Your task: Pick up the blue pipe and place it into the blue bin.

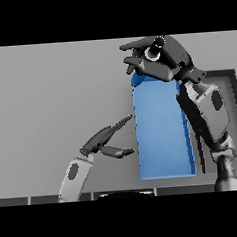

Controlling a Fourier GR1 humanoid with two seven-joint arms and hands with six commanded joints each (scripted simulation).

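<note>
The blue bin (161, 132) is a long open box lying on the grey table right of centre. My right hand (159, 57) hovers over the bin's far end with its fingers curled. A short piece of the blue pipe (137, 79) shows just under those fingers at the bin's far left corner; the hand hides most of the rest of it. My left hand (103, 140) hangs left of the bin, fingers straight and pointing toward its left wall, holding nothing.
A dark-rimmed frame (227, 74) lies on the table at the right, behind my right forearm (210, 114), which crosses the bin's right wall. Bare grey table (48, 95) spreads to the left.
</note>
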